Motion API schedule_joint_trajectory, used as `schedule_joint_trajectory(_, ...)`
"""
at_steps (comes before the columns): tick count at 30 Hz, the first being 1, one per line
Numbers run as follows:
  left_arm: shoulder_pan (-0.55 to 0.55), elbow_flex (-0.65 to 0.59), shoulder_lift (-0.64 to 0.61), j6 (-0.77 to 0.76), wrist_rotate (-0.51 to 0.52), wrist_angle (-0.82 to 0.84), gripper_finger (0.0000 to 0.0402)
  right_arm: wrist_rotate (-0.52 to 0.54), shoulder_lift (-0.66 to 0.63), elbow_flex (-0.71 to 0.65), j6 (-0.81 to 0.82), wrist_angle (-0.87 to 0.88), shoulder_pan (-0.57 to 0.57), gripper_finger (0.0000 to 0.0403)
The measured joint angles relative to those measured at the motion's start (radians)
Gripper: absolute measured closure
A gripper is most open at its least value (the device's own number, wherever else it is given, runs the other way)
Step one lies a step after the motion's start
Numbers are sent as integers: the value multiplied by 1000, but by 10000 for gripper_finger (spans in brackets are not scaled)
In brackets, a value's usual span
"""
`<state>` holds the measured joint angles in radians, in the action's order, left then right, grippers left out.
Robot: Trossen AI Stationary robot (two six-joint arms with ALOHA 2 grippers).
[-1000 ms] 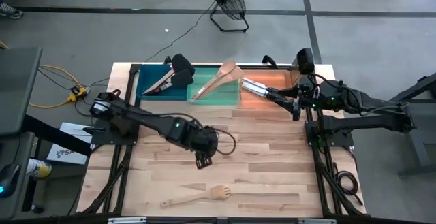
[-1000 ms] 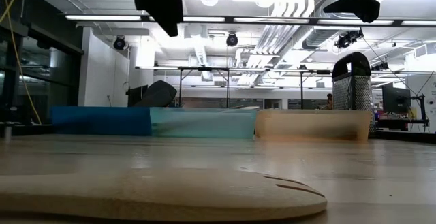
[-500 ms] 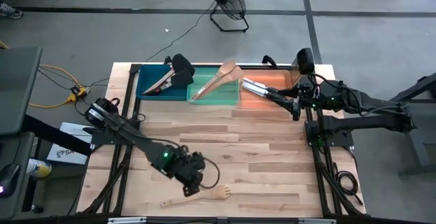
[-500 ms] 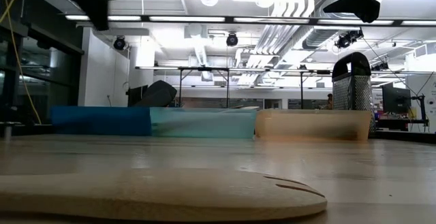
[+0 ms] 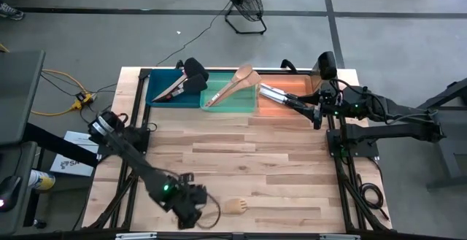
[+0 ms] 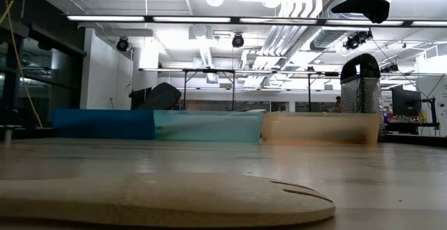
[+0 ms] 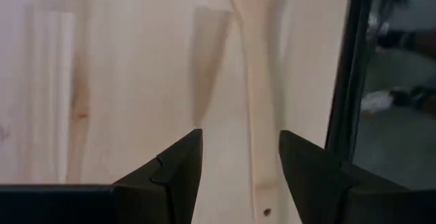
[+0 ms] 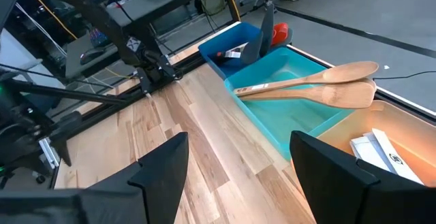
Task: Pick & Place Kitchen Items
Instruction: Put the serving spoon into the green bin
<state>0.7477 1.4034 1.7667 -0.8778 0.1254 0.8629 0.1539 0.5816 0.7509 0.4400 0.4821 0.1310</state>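
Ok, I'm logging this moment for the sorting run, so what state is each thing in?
Left gripper: open, poised over the wooden fork's handle at the table's front edge.
Wooden fork: lying flat on the table, not gripped.
Right gripper: open, empty, waiting above the orange bin.
Wooden spoons: resting across the green bin.
Blue bin: holds black turners.

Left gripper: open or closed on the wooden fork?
Open. In the wrist view the left gripper has its fingers apart, straddling the wooden fork's handle on the table, not gripping.
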Motion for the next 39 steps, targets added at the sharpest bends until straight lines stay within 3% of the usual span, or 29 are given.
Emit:
schedule_joint_trajectory(4, 74, -28, 7, 7, 54, -13, 213, 0, 0, 0, 0, 0, 0, 154)
schedule_joint_trajectory(16, 179, -192, 7, -175, 15, -237, 209, 0, 0, 0, 0, 0, 0, 154)
schedule_joint_trajectory(27, 155, -191, 29, -47, 65, -333, 104, 0, 0, 0, 0, 0, 0, 154)
schedule_joint_trajectory(32, 155, -189, 71, 7, 78, -401, 94, 0, 0, 0, 0, 0, 0, 154)
schedule_joint_trajectory(39, 163, -191, 84, -24, 97, -368, 94, 0, 0, 0, 0, 2, 0, 154)
